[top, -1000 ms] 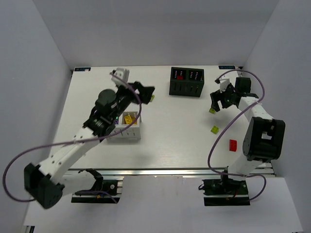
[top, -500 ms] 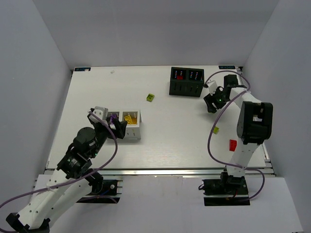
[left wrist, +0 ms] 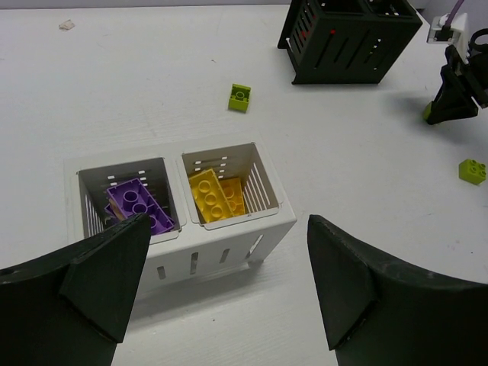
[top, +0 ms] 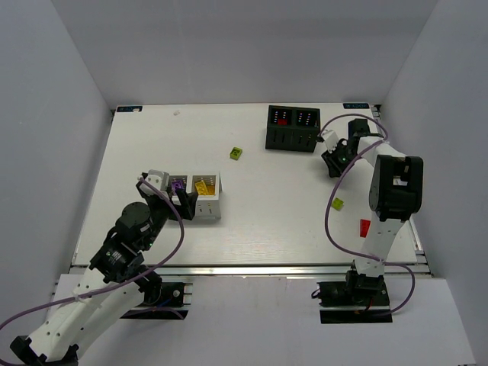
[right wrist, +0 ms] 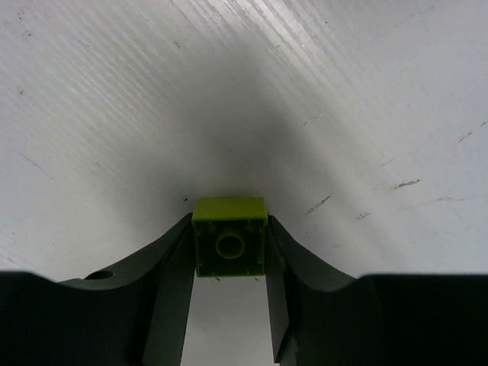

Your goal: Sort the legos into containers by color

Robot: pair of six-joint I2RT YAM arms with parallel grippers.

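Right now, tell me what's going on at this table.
Two arms are sorting bricks by color. The right end effector is shut on a lime green brick, low near the table beside the black box. The left end effector hovers open by the white box, which holds purple bricks and yellow bricks in separate compartments. A loose lime brick, a second lime brick and a red brick lie unsorted.

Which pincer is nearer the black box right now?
Right. The right pincer, shut on a green brick, sits close beside the black box; the left pincer hangs over the white box, far away.
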